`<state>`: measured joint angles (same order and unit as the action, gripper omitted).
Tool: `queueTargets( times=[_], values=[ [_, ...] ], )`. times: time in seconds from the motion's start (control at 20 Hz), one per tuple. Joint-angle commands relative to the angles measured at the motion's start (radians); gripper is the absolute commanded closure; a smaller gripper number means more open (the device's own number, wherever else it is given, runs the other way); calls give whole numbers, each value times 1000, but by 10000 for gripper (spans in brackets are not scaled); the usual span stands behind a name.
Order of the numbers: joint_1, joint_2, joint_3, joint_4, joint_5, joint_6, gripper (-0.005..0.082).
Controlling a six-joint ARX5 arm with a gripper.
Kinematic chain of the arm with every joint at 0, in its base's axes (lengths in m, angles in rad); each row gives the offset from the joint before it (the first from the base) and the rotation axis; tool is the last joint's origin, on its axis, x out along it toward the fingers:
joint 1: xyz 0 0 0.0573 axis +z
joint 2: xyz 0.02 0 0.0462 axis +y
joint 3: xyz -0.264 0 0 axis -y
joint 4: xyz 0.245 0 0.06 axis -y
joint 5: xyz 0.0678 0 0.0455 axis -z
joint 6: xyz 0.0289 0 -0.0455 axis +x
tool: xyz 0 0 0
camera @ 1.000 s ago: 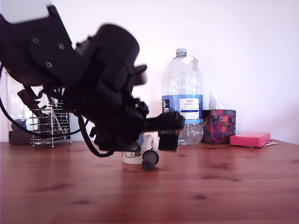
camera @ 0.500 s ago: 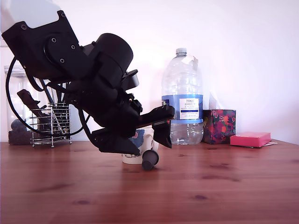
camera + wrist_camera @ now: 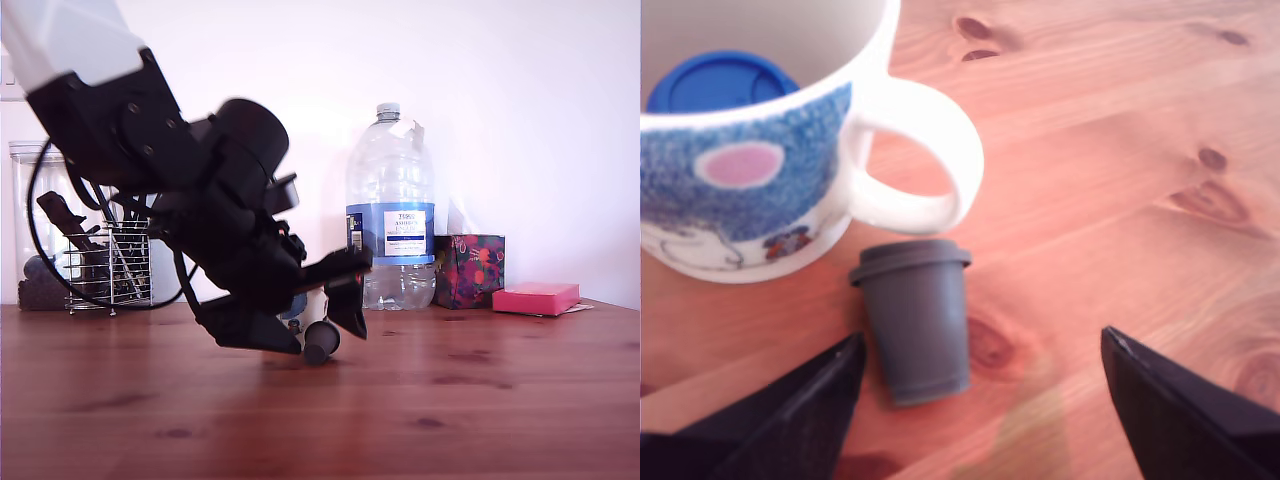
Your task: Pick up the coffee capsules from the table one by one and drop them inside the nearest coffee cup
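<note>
While the blue capsule [image 3: 718, 82] already sits inside the mug [image 3: 770, 190], the spread gripper [image 3: 980, 400] hovers around the dark capsule [image 3: 915, 320] (lying beside the handle) on the table [image 3: 1120, 200].

The only print sits on the water bottle [image 3: 390, 210] at the back of the worktop [image 3: 480, 390]: a white panel on its blue label [image 3: 392, 232] carries small dark lettering, too blurred to read. The mug [image 3: 750, 180] bears pictures only.
</note>
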<state>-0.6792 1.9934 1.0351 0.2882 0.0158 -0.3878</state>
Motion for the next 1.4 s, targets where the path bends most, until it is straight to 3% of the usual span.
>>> queueTargets(
  times=[0.0, 0.15, 0.35, 0.5, 0.6, 0.85, 1.0, 1.2, 1.35],
  values=[
    [3, 29, 3, -4, -4, -5, 98],
    [5, 42, 5, -5, -4, -5, 118],
    [5, 44, 6, -8, -19, -6, 400],
    [6, 44, 7, -12, -26, -6, 539],
    [6, 44, 7, -12, -27, -5, 585],
    [6, 44, 8, -32, -22, -3, 592],
    [6, 43, 10, -34, 62, 50, 592],
    [1, 43, 32, -33, 282, 109, 592],
    [-6, 40, 66, -26, 416, 172, 592]
  ],
)
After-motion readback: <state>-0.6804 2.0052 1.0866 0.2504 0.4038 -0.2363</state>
